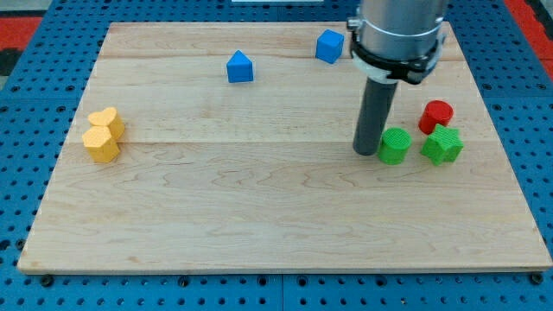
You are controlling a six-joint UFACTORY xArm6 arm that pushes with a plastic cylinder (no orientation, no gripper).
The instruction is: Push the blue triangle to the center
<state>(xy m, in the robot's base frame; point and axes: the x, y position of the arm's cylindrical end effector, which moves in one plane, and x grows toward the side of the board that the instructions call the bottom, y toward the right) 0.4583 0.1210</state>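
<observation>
A pale wooden table (259,216) with visible grain fills most of the view, resting on a blue perforated pegboard (26,130) that borders it, with red patches (17,26) beyond the table's top corners.

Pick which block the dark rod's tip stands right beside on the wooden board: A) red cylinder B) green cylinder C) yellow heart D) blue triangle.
B: my tip stands just at the view's left of the green cylinder, far from the blue triangle.

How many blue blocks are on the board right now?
2. The blue triangle sits near the view's top, left of center. The blue cube lies to its right by the top edge. The arm could hide another.
</observation>
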